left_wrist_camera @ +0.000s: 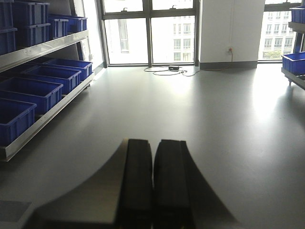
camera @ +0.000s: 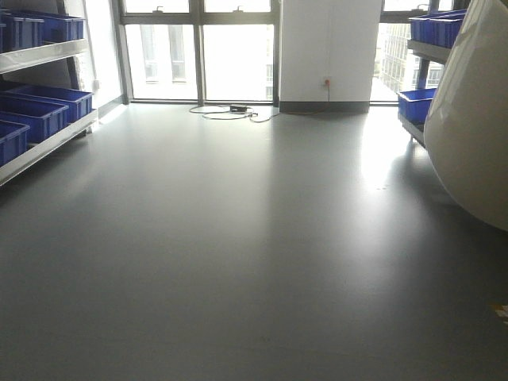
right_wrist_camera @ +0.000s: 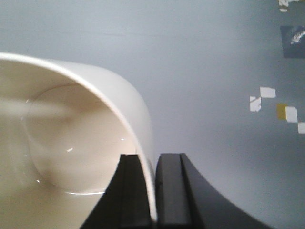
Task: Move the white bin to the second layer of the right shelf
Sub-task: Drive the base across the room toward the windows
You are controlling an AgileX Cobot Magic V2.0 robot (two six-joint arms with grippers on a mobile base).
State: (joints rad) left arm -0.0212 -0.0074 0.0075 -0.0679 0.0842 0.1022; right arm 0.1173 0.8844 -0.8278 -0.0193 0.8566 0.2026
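Blue crates (left_wrist_camera: 31,90) on steel shelves (left_wrist_camera: 43,49)

I see the white bin (camera: 475,119) at my 3 o'clock, held above the floor: glossy cream, smooth-walled, empty, tilted with its open end uppermost. In the right wrist view its rim wall sits pinched in the right gripper (right_wrist_camera: 148,162).

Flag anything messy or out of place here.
A loose cable sprawls on the floor by the window. White and yellow tape scraps dot the floor near the white bin, which the right gripper pinches by its rim.
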